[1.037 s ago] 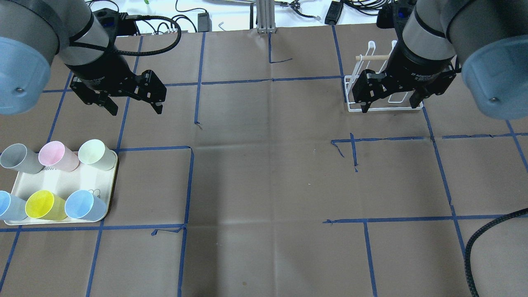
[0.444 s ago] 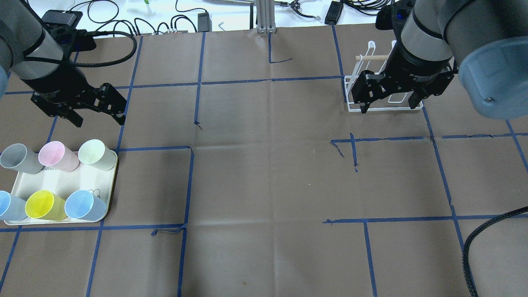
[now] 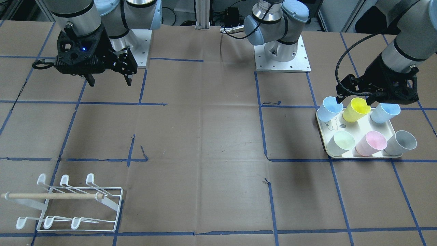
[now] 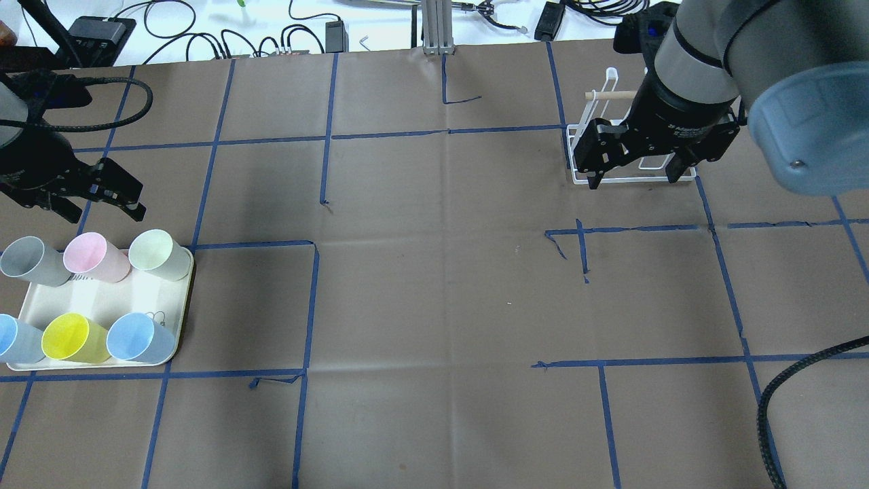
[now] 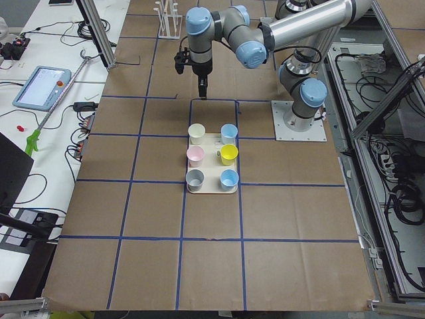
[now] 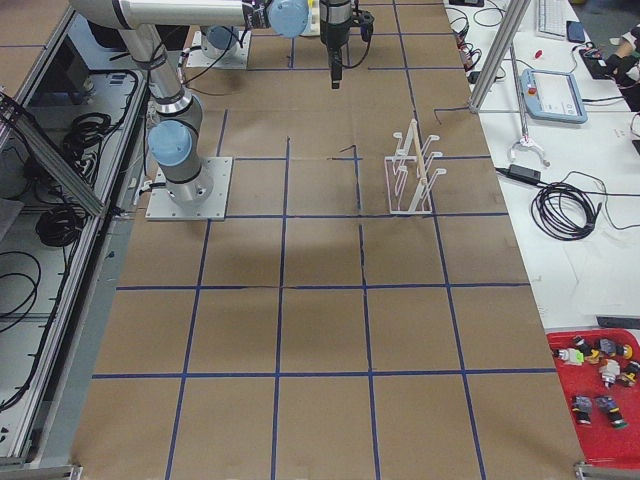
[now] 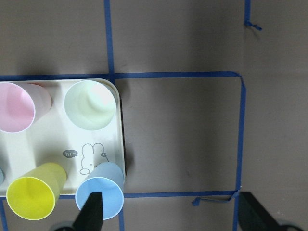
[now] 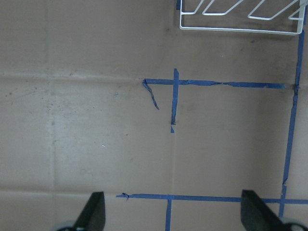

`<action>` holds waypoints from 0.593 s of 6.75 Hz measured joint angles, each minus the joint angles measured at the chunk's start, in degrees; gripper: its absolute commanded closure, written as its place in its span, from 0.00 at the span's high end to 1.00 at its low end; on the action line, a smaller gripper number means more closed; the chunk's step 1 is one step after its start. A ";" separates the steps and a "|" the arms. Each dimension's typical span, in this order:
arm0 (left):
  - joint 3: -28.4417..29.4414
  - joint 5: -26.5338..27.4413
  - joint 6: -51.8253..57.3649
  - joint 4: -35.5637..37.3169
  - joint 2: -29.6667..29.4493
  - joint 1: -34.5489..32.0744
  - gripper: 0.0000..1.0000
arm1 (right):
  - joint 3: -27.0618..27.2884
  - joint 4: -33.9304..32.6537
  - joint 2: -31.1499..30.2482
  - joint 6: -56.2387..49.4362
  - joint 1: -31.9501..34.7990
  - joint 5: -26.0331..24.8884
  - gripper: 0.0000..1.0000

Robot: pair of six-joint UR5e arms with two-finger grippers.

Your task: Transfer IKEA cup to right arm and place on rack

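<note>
On tray: six upright pastel cups.
Rack: white wire, wooden dowel.
Left gripper, right gripper: jaws released.

Six cups on a tray at the left end of the table, rack at the right end, left gripper near the tray, right gripper by the rack

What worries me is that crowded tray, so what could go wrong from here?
The six cups stand close together on the tray, so the left gripper, jaws wide open, could knock a neighbour such as the yellow cup when it descends. The rack is thin wire and looks unfixed on the paper; pushing a cup onto a prong may shift or tip it.
</note>
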 measured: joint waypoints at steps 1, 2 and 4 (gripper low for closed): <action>-2.60 -0.13 1.09 3.19 -0.10 0.67 0.98 | 0.64 -3.77 0.90 3.11 -0.01 1.71 1.00; -4.44 -0.35 1.48 6.12 -0.77 0.88 0.98 | 3.05 -11.87 1.52 7.47 -0.04 3.29 1.00; -6.53 -0.53 1.66 12.72 -4.32 0.99 0.98 | 11.22 -33.08 1.28 17.93 -0.07 4.43 1.00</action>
